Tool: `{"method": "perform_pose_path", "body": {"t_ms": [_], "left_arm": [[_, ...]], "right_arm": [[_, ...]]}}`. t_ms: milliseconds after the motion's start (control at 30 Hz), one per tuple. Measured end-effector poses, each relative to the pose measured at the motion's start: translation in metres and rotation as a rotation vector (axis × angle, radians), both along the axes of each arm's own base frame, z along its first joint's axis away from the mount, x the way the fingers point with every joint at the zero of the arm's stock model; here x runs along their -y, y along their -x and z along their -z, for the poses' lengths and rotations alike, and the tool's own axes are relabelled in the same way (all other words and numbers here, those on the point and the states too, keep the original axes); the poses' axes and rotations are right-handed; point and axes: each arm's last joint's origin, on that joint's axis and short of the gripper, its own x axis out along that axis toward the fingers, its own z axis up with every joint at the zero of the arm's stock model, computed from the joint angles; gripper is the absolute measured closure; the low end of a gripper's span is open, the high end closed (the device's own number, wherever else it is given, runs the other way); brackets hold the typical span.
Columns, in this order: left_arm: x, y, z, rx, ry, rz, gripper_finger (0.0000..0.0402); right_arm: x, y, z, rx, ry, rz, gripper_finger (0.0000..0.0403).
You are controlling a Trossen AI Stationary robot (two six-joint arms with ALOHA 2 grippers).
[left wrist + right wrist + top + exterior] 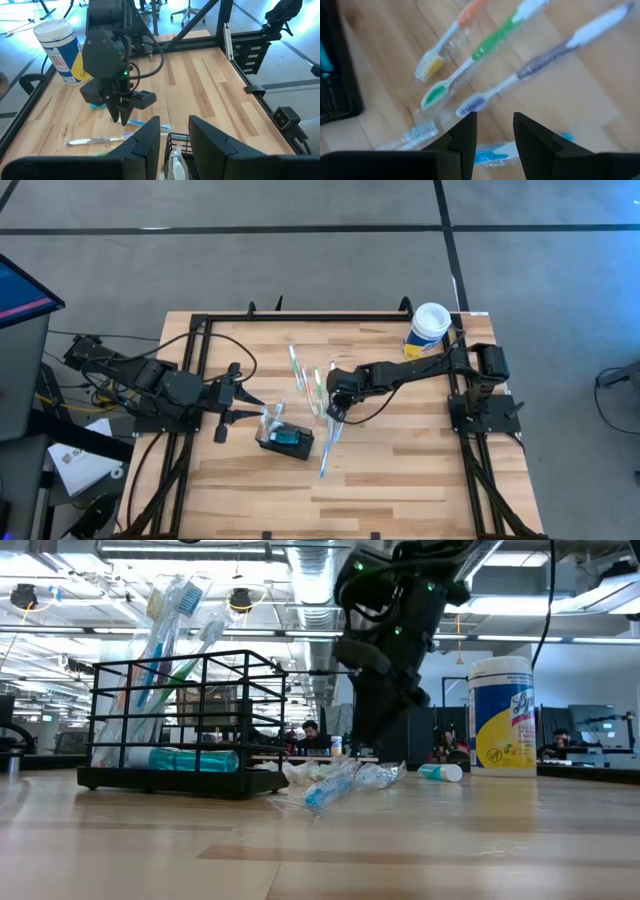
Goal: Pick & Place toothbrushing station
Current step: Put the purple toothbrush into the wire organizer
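Observation:
The toothbrushing station (286, 439) is a small black wire-walled holder on the table left of centre. In the low view (180, 725) wrapped toothbrushes stand in it and a toothpaste tube lies in it. My left gripper (247, 406) is open, level, just left of the holder; in its wrist view (175, 134) the fingers stand on either side of the holder's near rim (178, 141) and a clear wrapper. My right gripper (334, 410) is open and points down over several loose toothbrushes (485, 47) lying flat on the table, a little above them (345, 780).
A white-lidded yellow-and-white canister (428, 330) stands at the far right of the table and also shows in the low view (505, 715). A small tube (440, 772) lies near it. A black frame (200, 330) runs along the table's edges. Bare wood lies toward the near edge.

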Motion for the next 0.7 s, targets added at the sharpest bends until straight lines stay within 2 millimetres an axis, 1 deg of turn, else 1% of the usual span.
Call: {"method": "perform_pose_path", "body": {"t_ms": [100, 200, 267, 367, 433, 533, 600, 667, 700], "left_arm": [[0.0, 0.0, 0.0, 0.0, 0.0, 0.0, 0.0306], [0.0, 0.0, 0.0, 0.0, 0.0, 0.0, 0.0306], [0.0, 0.0, 0.0, 0.0, 0.0, 0.0, 0.0306], [0.0, 0.0, 0.0, 0.0, 0.0, 0.0, 0.0306], [0.0, 0.0, 0.0, 0.0, 0.0, 0.0, 0.0306], [0.0, 0.0, 0.0, 0.001, 0.0, 0.0, 0.0306], [0.0, 0.0, 0.0, 0.0, 0.0, 0.0, 0.0306], [0.0, 0.0, 0.0, 0.001, 0.0, 0.0, 0.0306], [0.0, 0.0, 0.0, 0.001, 0.0, 0.0, 0.0306]], "right_arm": [[0.0, -0.001, 0.004, 0.041, -0.037, 0.032, 0.0285], [0.0, 0.004, 0.013, 0.037, -0.054, 0.057, 0.0285], [-0.001, 0.005, 0.014, 0.035, -0.061, 0.063, 0.0285], [-0.004, 0.003, 0.013, 0.054, -0.079, 0.059, 0.0285], [-0.006, -0.002, 0.018, 0.076, -0.088, 0.05, 0.0285], [-0.007, -0.002, 0.024, 0.052, -0.097, 0.043, 0.0285], [-0.008, -0.007, 0.03, 0.068, -0.11, 0.036, 0.0285], [-0.008, -0.003, 0.037, 0.023, -0.12, 0.033, 0.0285], [-0.009, -0.006, 0.038, 0.038, -0.127, 0.027, 0.0285]]}}
